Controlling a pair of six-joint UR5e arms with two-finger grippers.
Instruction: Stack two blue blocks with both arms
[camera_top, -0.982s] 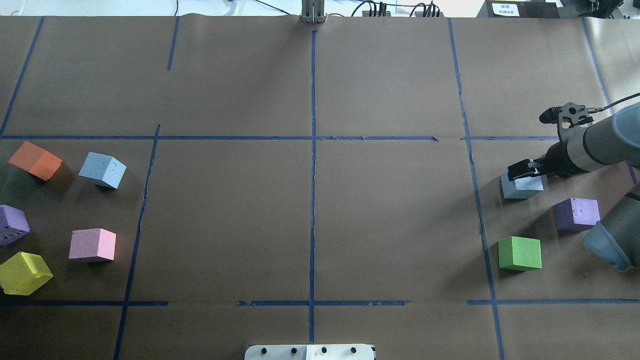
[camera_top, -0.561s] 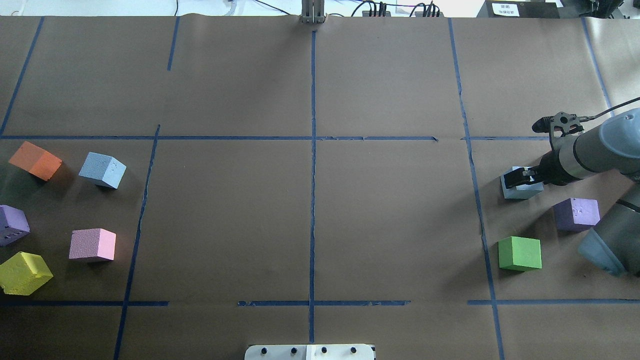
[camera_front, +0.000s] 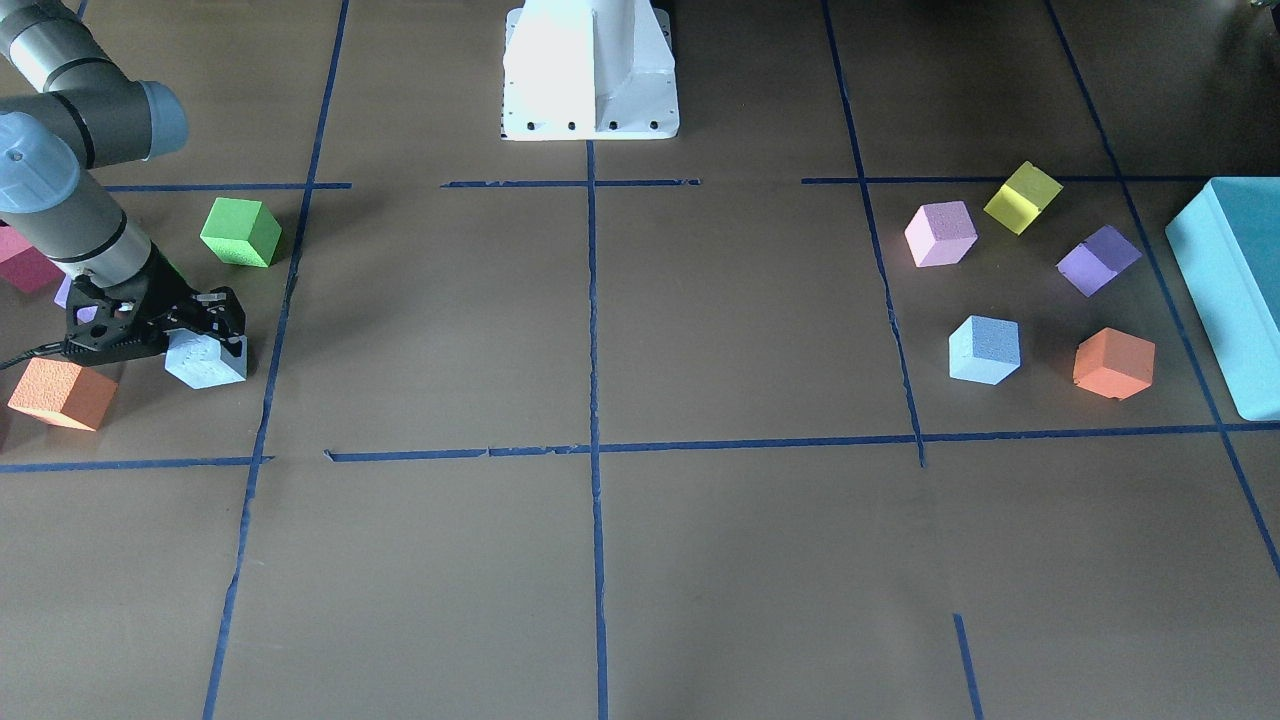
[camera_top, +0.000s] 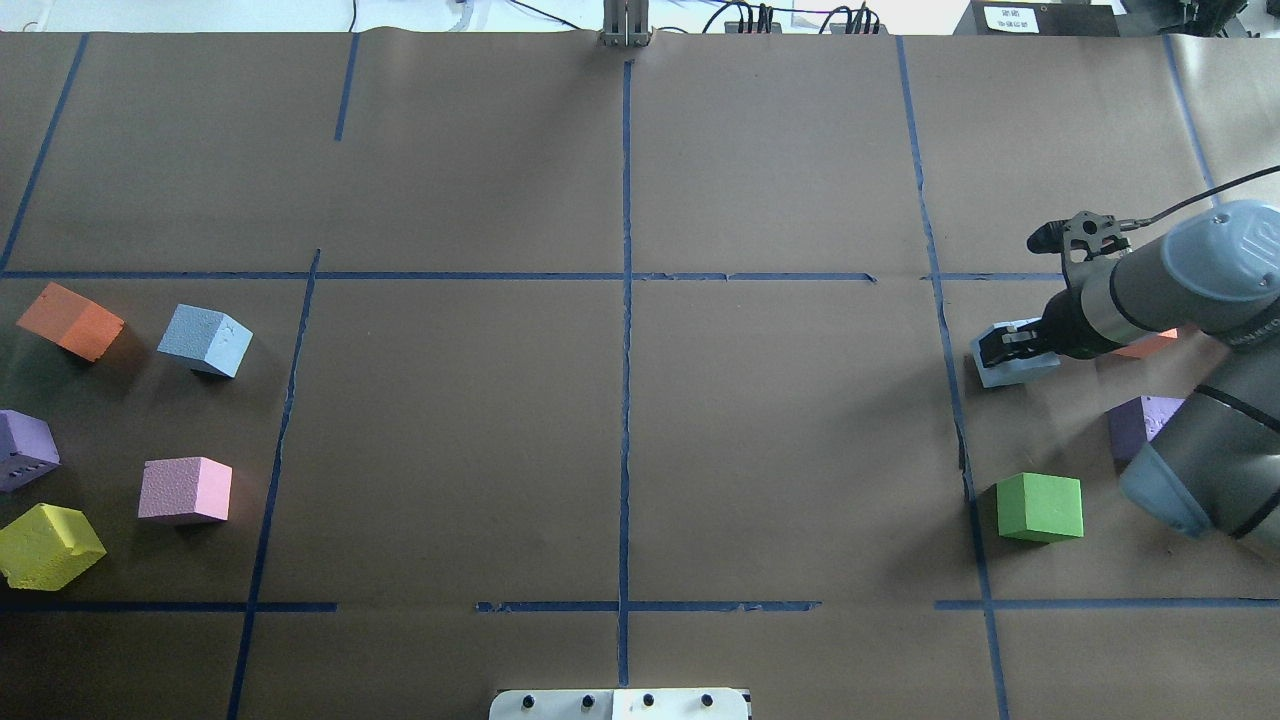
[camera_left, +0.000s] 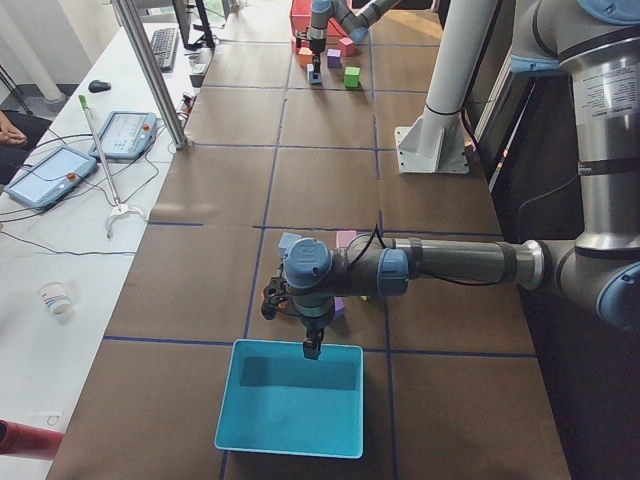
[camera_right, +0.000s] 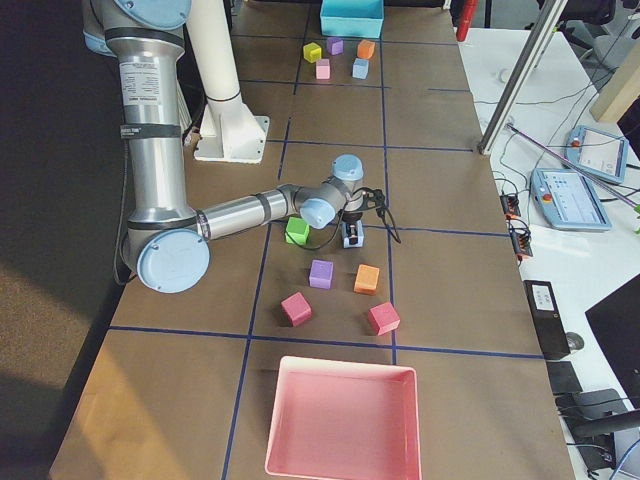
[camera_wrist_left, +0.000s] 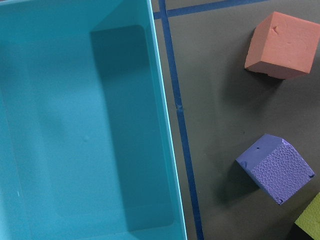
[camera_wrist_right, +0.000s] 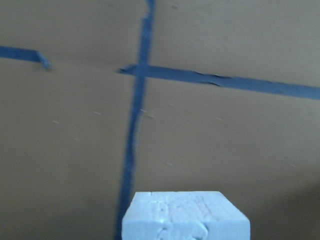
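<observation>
R gripper (camera_top: 1005, 345) pinches blue block (camera_top: 1003, 374) by opposite sides; foam looks light, soft, so gentle squeeze advised. L gripper (camera_left: 312, 350): open or closed, can't tell.

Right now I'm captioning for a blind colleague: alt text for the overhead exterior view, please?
The right gripper holds a light sky-blue foam cube at the right of a brown-papered table gridded with blue tape, near a green foam cube. A second sky-blue foam cube sits far left among orange, purple, pink and yellow foam cubes.
</observation>
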